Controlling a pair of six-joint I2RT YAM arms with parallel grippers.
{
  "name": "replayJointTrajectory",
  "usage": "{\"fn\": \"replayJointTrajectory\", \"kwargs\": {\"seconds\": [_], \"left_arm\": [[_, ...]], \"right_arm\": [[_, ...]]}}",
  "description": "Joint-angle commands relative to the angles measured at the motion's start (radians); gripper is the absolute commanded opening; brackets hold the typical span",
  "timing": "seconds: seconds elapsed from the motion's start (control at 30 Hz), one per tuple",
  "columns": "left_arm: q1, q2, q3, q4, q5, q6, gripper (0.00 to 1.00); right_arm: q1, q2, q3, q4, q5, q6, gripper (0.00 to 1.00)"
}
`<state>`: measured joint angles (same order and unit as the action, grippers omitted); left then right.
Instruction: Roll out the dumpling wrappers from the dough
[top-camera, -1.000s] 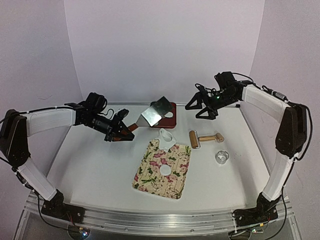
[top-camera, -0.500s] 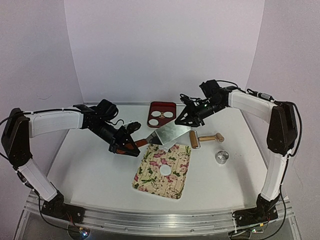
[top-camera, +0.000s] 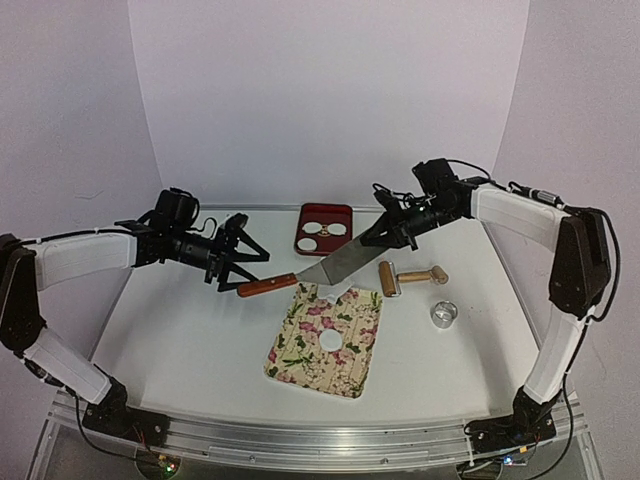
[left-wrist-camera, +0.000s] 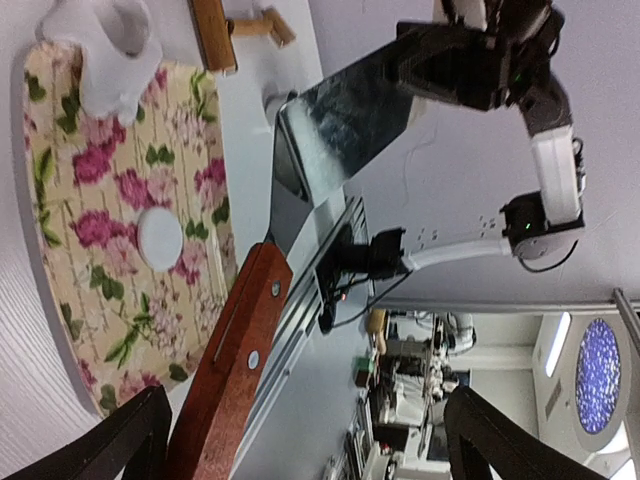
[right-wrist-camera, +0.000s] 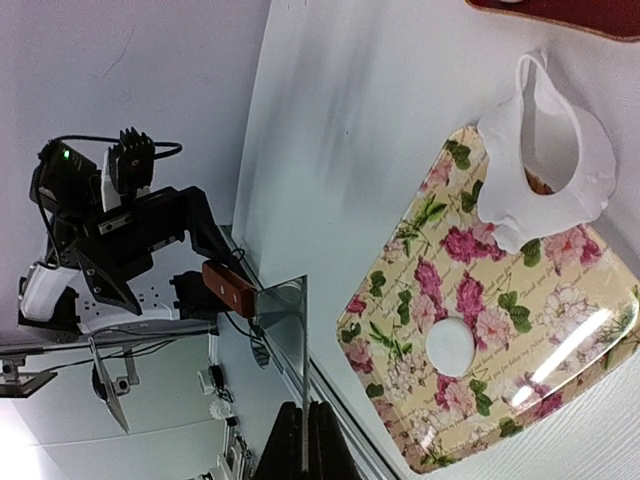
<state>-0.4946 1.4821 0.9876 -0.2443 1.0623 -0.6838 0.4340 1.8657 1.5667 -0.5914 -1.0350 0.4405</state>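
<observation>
1. left pincer (top-camera: 246, 271): let go of spatula (top-camera: 335, 263) handle, jaws now wide; handle just ahead of it.
2. right pincer (top-camera: 380, 233): now clamped on blade's far end, so hand-over done.
3. dough (right-wrist-camera: 545, 170): on mat (top-camera: 300, 355), under blade, betw. both pincers; cut wrapper (top-camera: 330, 340) mid-mat.
4. dough's already been rolled out.

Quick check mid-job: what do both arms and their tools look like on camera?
Each arm, left arm and right arm, has white shells on its long links, with black joints. The left tool and right tool are black, with two slim fingers. Thin black cables loop along both arms.
</observation>
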Motion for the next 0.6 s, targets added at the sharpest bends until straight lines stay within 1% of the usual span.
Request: {"fn": "replayJointTrajectory", "kwargs": {"seconds": [0.0,0.03,0.17,0.27,0.4,0.43,0.5,0.57], "left_arm": [[0.016,-0.122,-0.03,0.289,-0.085,-0.184,0.97],[0.018,-0.13,-0.036,0.296,-0.1,-0.195,0.98],[0.025,-0.158,-0.071,0.351,-0.122,-0.256,0.98],[0.027,-0.168,-0.109,0.425,-0.123,-0.303,0.98],[0.027,-0.162,-0.119,0.439,-0.127,-0.322,0.97],[0.027,-0.164,-0.12,0.451,-0.126,-0.329,0.94],[0.028,-0.167,-0.115,0.461,-0.127,-0.335,0.81],[0.029,-0.163,-0.104,0.451,-0.13,-0.335,0.7]], "right_arm": [[-0.01,-0.133,-0.029,0.258,0.043,0.197,0.0],[-0.01,-0.155,-0.056,0.328,0.052,0.243,0.0],[-0.01,-0.206,-0.141,0.519,0.073,0.365,0.0],[-0.009,-0.214,-0.159,0.549,0.076,0.381,0.0],[-0.01,-0.228,-0.17,0.562,0.085,0.383,0.0],[-0.01,-0.228,-0.171,0.561,0.084,0.381,0.0],[-0.01,-0.229,-0.182,0.561,0.084,0.377,0.0],[-0.01,-0.229,-0.196,0.561,0.081,0.377,0.0]]}}
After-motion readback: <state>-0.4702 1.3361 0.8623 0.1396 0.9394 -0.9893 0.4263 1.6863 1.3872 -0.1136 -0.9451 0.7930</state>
